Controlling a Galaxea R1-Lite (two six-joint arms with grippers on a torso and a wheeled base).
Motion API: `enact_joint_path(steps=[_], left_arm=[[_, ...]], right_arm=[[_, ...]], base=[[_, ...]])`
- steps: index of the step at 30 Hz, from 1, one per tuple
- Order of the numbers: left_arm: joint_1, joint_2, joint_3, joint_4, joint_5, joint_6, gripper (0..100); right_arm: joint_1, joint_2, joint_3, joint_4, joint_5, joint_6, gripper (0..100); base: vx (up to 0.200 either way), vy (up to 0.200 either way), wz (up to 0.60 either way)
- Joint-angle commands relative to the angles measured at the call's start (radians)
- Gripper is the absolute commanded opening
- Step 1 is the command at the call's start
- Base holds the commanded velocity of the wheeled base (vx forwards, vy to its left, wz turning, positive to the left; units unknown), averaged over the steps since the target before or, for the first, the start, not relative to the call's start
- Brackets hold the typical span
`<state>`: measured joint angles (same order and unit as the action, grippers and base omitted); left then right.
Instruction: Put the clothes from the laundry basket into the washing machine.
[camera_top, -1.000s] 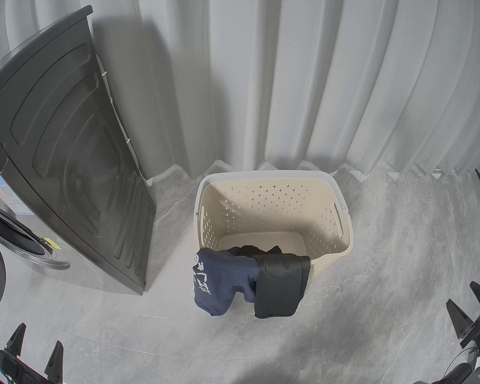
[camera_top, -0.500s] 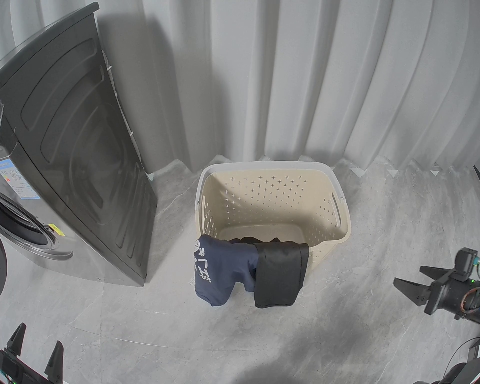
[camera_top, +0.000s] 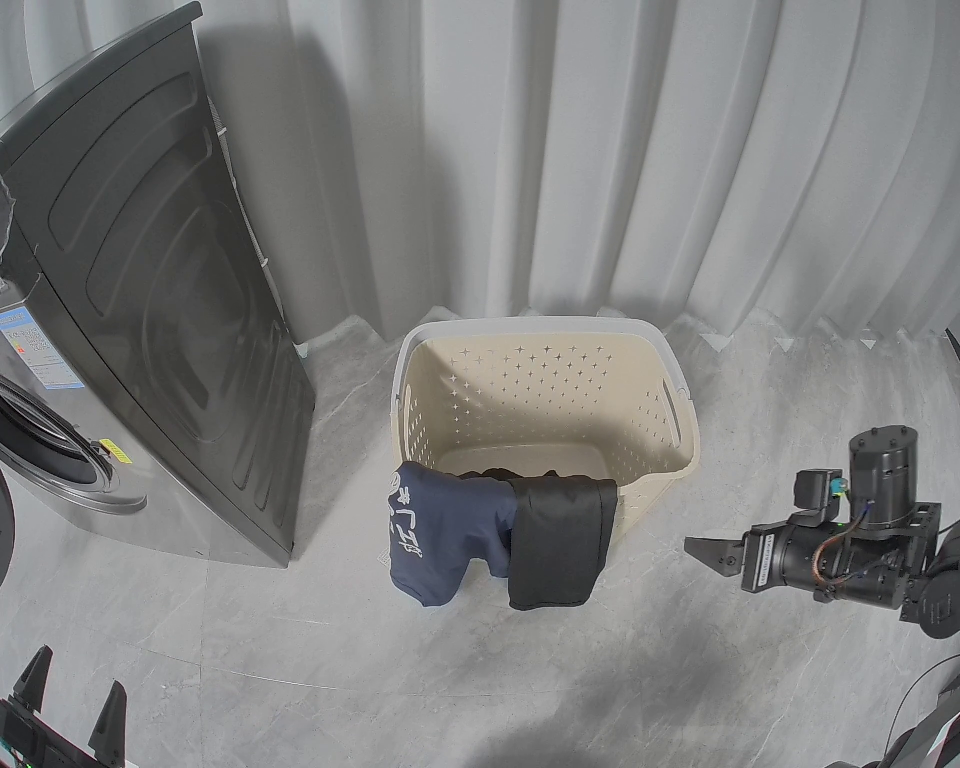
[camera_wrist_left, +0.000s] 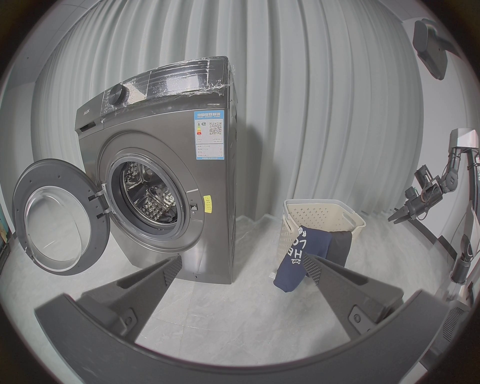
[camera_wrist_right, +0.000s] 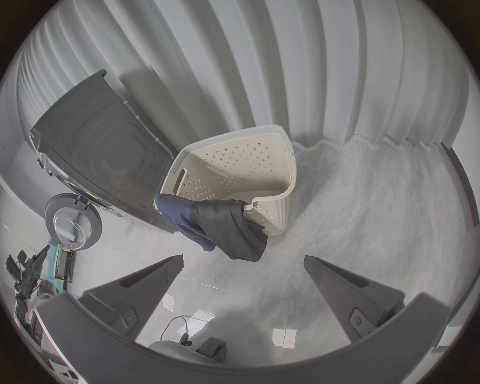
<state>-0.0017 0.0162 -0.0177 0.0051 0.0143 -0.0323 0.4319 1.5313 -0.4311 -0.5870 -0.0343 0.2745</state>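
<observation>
The beige laundry basket (camera_top: 547, 392) was seen at the centre of the head view on the grey floor (camera_top: 300, 640), with a white curtain (camera_top: 620, 150) at its 12 o'clock. A navy T-shirt (camera_top: 440, 532) and a black garment (camera_top: 557, 545), touching side by side, were draped over the basket's 6 o'clock rim, hanging outside. The washing machine (camera_top: 150, 300) was placed at the basket's 9 o'clock, its round door (camera_wrist_left: 56, 220) swung open. The right gripper (camera_wrist_right: 242, 260) was held at the basket's 4 o'clock, well apart, fingers spread wide and empty. The left gripper (camera_top: 78, 675) was kept at 7 o'clock, likewise wide and empty.
</observation>
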Motion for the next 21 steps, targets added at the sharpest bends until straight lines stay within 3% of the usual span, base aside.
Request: enact_joint_path(steps=[1, 9, 21], left_arm=[[0.0, -0.015, 0.015, 0.001, 0.0, -0.001, 100], [0.0, -0.015, 0.015, 0.001, 0.001, -0.001, 100], [0.0, -0.015, 0.015, 0.001, 0.001, -0.004, 100]], right_arm=[[0.044, 0.148, -0.067, 0.0, -0.035, 0.019, 100], [0.108, 0.25, -0.161, 0.0, -0.072, 0.083, 100], [0.126, 0.374, -0.27, 0.0, -0.105, 0.088, 100]], base=[[0.0, 0.0, 0.0], [0.0, 0.0, 0.0], [0.0, 0.0, 0.0]])
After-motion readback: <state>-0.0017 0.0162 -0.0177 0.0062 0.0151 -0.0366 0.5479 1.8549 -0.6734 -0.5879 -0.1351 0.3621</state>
